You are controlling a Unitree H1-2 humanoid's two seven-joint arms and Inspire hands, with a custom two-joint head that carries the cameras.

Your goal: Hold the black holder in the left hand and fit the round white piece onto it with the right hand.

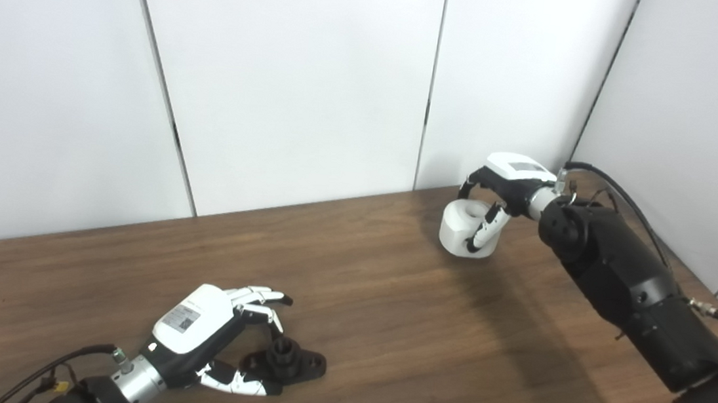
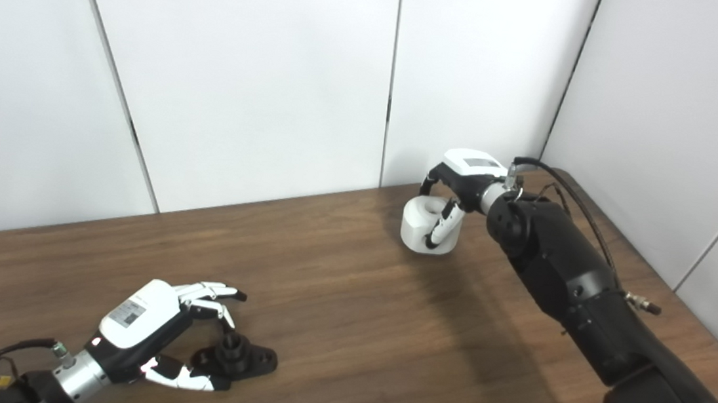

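Note:
The black holder (image 1: 286,359) lies on the wooden table (image 1: 400,324) near the front left, a short round post sticking up from its flat base. My left hand (image 1: 205,328) reaches around it: the thumb lies along the holder's near side and a bent finger presses against its post. At the back right, my right hand (image 1: 506,179) is shut on the round white piece (image 1: 462,228), a thick ring with a hollow top; fingers wrap its right side. Whether the piece rests on the table or hangs just above it is unclear.
White wall panels (image 1: 291,89) close off the table's back and right sides, close behind the right hand. A black cable (image 1: 623,194) loops over the right forearm. Bare wood stretches between the two hands.

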